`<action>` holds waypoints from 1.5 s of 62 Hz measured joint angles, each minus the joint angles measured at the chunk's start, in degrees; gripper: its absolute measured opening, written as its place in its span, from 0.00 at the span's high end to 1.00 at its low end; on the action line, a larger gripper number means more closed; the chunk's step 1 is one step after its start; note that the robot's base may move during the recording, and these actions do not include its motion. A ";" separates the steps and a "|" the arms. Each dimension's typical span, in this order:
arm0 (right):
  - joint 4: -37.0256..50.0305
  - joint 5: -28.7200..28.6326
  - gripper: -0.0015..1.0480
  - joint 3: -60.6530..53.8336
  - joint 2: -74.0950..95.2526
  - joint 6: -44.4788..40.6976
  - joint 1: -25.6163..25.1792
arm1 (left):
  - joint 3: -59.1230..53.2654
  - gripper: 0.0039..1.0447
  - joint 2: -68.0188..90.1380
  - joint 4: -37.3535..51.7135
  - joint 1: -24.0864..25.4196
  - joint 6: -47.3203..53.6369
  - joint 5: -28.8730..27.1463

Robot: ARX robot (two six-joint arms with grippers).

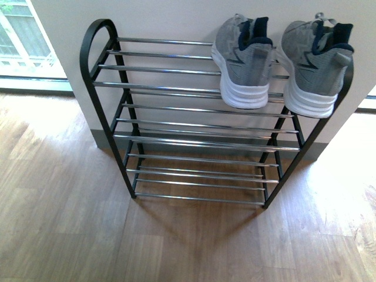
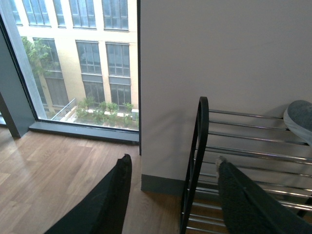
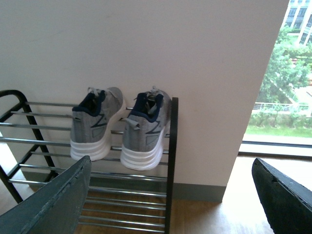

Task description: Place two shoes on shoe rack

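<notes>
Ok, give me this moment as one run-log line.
shoes: grey sneaker, second grey sneaker both on shoe rack top tier | left gripper: open, empty | right gripper: open, empty

From the front, the right sneaker hides the top of the right end frame of the shoe rack. The left wrist view cuts off all but a grey sliver of a sneaker on the rack's top tier.
</notes>
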 joint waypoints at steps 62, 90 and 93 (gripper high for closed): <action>-0.15 0.33 0.09 0.00 -0.02 0.15 0.00 | 0.00 0.09 -0.02 0.00 0.02 0.17 0.24; -0.20 0.26 0.09 0.00 -0.02 0.17 0.00 | 0.00 0.09 -0.02 0.00 0.02 0.15 0.13; -0.20 0.11 0.09 0.00 -0.02 0.17 0.00 | 0.00 0.09 -0.02 0.00 0.02 0.17 0.15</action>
